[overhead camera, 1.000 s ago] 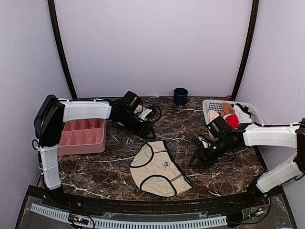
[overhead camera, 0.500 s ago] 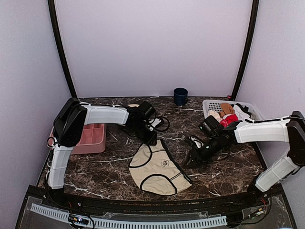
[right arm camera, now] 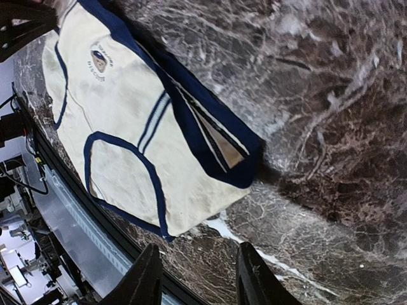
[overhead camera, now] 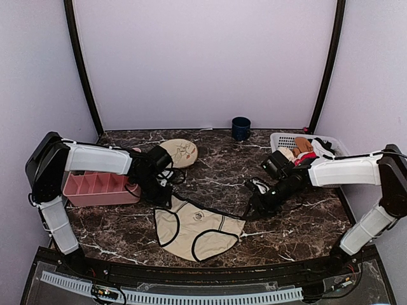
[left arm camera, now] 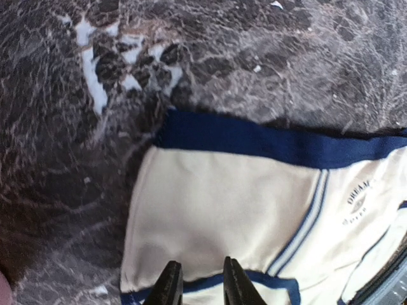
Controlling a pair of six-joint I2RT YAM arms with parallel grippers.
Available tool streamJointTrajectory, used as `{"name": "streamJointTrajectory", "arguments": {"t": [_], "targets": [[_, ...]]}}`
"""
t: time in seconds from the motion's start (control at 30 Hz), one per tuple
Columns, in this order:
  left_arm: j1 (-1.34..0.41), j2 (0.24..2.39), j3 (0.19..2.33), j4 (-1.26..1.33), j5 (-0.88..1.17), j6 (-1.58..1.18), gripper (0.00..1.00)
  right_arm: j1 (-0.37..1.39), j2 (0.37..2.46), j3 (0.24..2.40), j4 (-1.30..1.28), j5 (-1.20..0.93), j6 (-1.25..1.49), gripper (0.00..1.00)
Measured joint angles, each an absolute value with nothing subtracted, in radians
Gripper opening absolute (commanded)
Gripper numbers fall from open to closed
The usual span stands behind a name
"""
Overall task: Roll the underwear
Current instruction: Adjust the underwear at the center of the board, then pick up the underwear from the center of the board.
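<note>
One underwear [overhead camera: 197,225], two grippers: left gripper [left arm camera: 200,274] is slightly open over its trimmed edge; right gripper [right arm camera: 198,257], we see, hangs half spread, holding nothing.

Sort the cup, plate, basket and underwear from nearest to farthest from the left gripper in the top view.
From the left gripper:
1. underwear, at its tips, in front
2. plate, just behind
3. cup, back middle
4. basket, far right
</note>
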State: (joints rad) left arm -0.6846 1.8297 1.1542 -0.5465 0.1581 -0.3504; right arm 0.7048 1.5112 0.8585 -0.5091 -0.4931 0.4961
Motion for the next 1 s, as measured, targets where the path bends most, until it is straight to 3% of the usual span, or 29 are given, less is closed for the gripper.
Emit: {"name": "streamJointTrajectory", "arguments": {"t": [0.37, 0.47, 0.53, 0.57, 1.0], "targets": [[-0.697, 1.739, 1.151, -0.577, 0.122, -0.39, 0.38, 0.717, 1.623, 0.799, -0.39, -0.504, 0.663, 0.34], [-0.693, 1.739, 1.151, -0.582, 0.093, -0.386, 0.39, 0.72, 1.66, 0.815, -0.353, -0.521, 0.69, 0.23], [-0.685, 1.739, 1.151, -0.583, 0.078, -0.384, 0.39, 0.722, 1.686, 0.833, -0.341, -0.518, 0.703, 0.02], [-0.682, 1.739, 1.151, -0.583, 0.072, -0.381, 0.39, 0.722, 1.694, 0.839, -0.34, -0.513, 0.696, 0.0], [-0.621, 1.823, 1.217, -0.516, 0.139, -0.258, 0.35, 0.68, 1.685, 0.896, -0.442, -0.38, 0.524, 0.0]]}}
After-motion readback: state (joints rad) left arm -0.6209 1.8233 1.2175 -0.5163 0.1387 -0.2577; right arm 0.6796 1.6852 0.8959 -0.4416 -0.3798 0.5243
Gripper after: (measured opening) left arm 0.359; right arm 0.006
